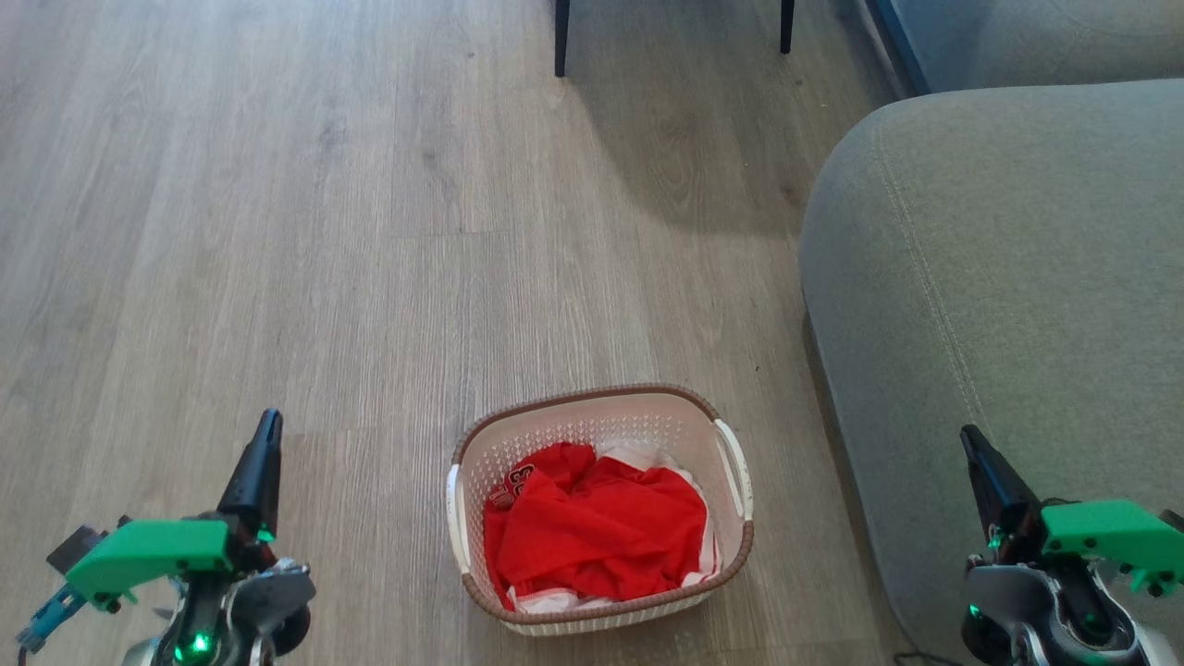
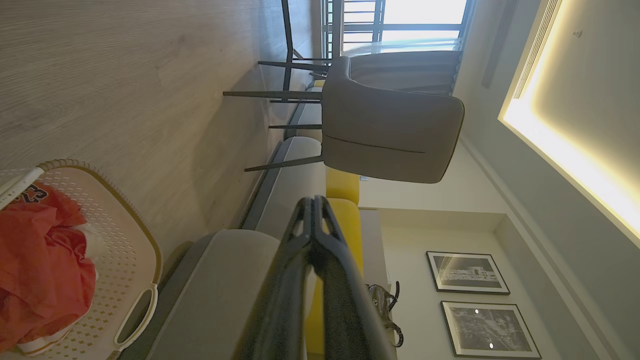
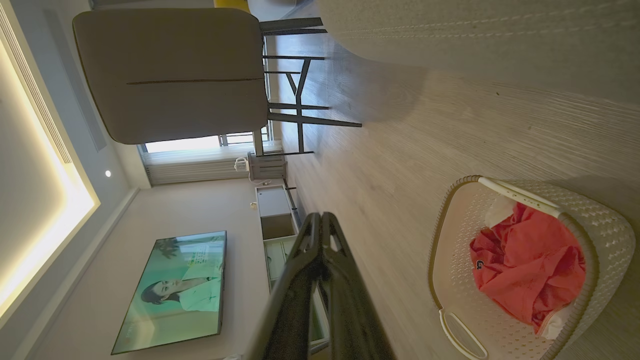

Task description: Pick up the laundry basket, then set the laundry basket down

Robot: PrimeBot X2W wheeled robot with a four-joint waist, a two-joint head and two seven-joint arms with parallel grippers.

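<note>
The laundry basket (image 1: 647,416) sits on the wood floor low in the head view's middle: cream perforated walls, brown braided rim, white side handles, red and white clothes inside. It shows too as the laundry basket (image 2: 125,260) in the left wrist view and the laundry basket (image 3: 450,280) in the right wrist view. My left gripper (image 1: 268,425) is shut and empty, well to the basket's left. My right gripper (image 1: 968,437) is shut and empty, to the basket's right, over the sofa edge. The left gripper (image 2: 315,200) and right gripper (image 3: 320,216) have their fingers pressed together.
A grey sofa (image 1: 1008,305) fills the right side, close to the basket's right handle. Dark chair legs (image 1: 561,37) stand at the far edge of the floor. A grey chair (image 2: 390,130), yellow cushions (image 2: 342,187) and a wall television (image 3: 172,290) show in the wrist views.
</note>
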